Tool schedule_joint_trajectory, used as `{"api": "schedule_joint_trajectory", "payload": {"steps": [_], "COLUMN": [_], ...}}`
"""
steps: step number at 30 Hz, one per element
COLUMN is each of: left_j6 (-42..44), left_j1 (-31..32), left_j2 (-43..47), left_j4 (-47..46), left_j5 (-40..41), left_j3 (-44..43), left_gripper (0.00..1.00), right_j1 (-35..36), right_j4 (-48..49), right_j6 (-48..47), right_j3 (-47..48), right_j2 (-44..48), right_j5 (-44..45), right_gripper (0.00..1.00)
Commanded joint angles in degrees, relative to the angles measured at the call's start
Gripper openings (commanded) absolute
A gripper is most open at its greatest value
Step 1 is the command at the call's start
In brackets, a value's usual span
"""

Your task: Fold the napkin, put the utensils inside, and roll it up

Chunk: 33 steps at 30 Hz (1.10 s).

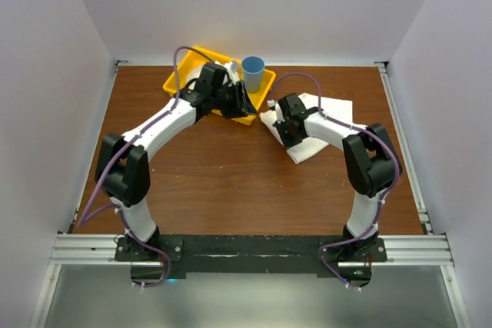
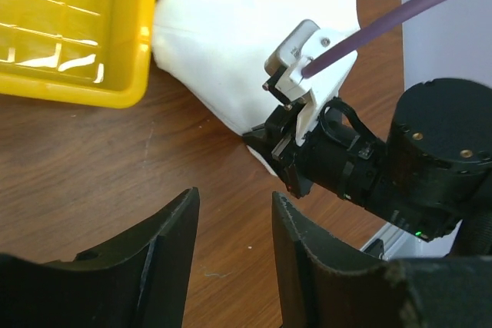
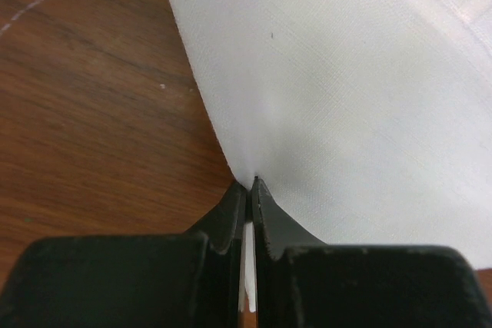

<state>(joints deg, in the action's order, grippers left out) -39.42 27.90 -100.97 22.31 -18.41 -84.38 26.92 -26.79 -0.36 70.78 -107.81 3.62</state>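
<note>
The white napkin (image 1: 329,110) lies creased on the brown table, right of the yellow tray (image 1: 178,82). My right gripper (image 1: 283,127) sits at the napkin's left edge, shut on a pinch of the cloth. In the right wrist view the jaws (image 3: 251,183) meet, with a thin white strip of napkin (image 3: 346,97) between them. My left gripper (image 1: 244,105) hovers at the tray's near right corner. It is open, with only bare wood between its fingers (image 2: 234,205). It also looks onto the napkin (image 2: 246,44) and the right arm's wrist (image 2: 361,167). The utensils are out of view.
A blue cup (image 1: 253,73) stands at the tray's far right corner. The tray's yellow wall (image 2: 77,94) is just left of my left gripper. White walls enclose the table on three sides. A metal rail (image 1: 246,247) runs along the near edge.
</note>
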Motion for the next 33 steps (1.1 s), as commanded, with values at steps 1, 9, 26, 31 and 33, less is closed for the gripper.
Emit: {"api": "schedule_joint_trajectory", "payload": {"steps": [1,9,26,31,33], "left_j6": [-1.88,-8.03,-29.13,-31.24,-32.21], "left_j1": [2.33,5.93,7.61,7.87,8.05], "left_j2": [-2.83,-8.45,-18.03,-21.37,-22.16], "left_j4": [-5.78,-10.00,-13.95,-16.14,-17.55], "left_j5": [-5.75,-7.43,-4.09,-2.76,-3.21], "left_j3": [0.36,-0.17,1.50,1.06,1.15], "left_gripper": [0.48,0.53,0.70,0.74,0.74], "right_j1": [-3.09,-9.42,-12.15,-12.15,-12.06], "right_j4": [-5.12,-4.06,-3.89,-4.76,-5.20], "right_j6": [5.19,5.81,7.04,7.04,6.69], "right_j3": [1.63,0.58,-1.35,-0.82,-0.73], "right_j2": [1.11,1.29,3.31,4.27,4.36], "right_j5": [-13.09,-24.18,-28.58,-28.75,-28.75], "right_gripper": [0.00,0.00,0.00,0.00,0.00]}}
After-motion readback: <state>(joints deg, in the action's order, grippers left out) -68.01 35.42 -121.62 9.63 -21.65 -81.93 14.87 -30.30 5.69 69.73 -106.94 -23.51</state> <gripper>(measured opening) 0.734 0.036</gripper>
